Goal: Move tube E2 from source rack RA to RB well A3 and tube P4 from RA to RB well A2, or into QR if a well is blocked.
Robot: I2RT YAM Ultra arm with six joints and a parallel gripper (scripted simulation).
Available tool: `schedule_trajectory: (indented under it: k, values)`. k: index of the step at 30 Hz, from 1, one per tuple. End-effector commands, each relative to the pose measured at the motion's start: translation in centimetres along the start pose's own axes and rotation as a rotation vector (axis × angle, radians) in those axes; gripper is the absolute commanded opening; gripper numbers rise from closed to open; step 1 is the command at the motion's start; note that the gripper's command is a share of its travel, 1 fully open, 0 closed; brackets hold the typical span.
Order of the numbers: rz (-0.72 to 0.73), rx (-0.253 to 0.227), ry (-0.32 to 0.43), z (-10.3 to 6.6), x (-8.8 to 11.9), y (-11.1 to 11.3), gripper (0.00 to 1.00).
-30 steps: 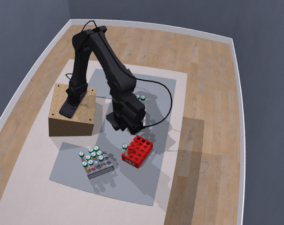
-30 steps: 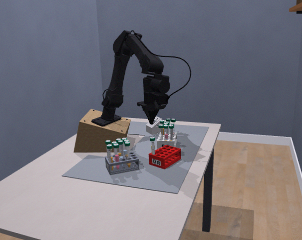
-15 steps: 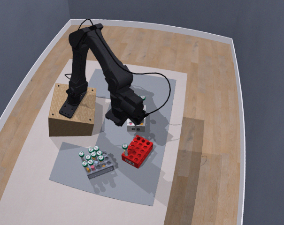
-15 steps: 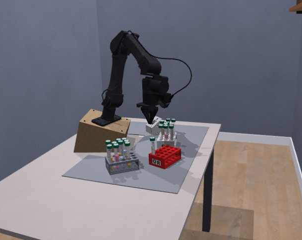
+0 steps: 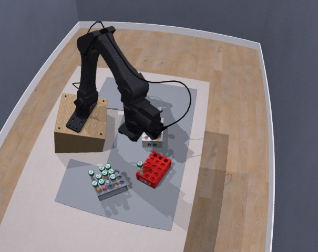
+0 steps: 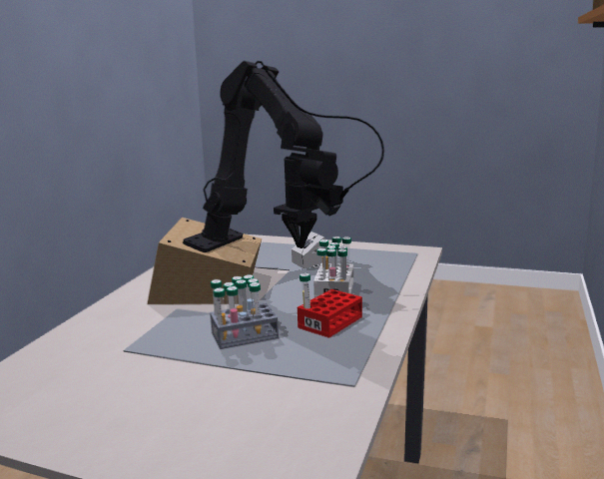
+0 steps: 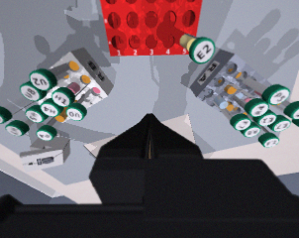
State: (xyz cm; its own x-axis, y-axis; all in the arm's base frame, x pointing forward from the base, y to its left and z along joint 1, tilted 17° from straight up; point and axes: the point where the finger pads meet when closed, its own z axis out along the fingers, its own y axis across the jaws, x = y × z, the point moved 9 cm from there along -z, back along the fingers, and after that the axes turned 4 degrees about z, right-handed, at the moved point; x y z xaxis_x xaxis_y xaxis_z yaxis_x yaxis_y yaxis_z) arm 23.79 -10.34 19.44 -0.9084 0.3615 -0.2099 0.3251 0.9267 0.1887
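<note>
From the top, the arm bends down over RB (image 5: 153,143), the white rack, hiding most of it; only its labelled front and one green cap behind show. The gripper is hidden under the wrist here. QR (image 5: 154,169), the red rack, holds one tube in a corner well on its left side. RA (image 5: 110,184), the grey rack, stands left of QR with nine green-capped tubes.

From the exterior, the gripper (image 6: 301,239) points straight down, fingers pressed together to a point with nothing between them, its tip at or just above a small white box (image 6: 306,249) behind RB (image 6: 334,282). Whether it touches the box is hard to tell. RB carries several capped tubes. QR (image 6: 330,311) has its single tube at the near-left corner.

At the wrist, the closed fingers meet in one seam. Tube E2 (image 7: 202,50) stands in QR (image 7: 154,22), in the well over the numeral 5. RB (image 7: 85,81) lies to the left, RA (image 7: 224,81) to the right. P4 may be among RB's caps; the lettering is too blurred to be sure.
</note>
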Motion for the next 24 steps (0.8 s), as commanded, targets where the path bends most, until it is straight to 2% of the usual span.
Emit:
schedule_trajectory:
  k: [1, 12, 14, 24]
  values:
    - [-0.087, 0.011, -0.021, -0.34, 0.42, -0.31, 0.0]
    - [-0.454, 0.01, -0.019, -0.34, 0.45, -0.27, 0.0]
    - [-0.454, 0.01, -0.019, -0.34, 0.45, -0.27, 0.0]
    - [-0.787, 0.012, -0.018, -0.34, 0.45, -0.26, 0.0]
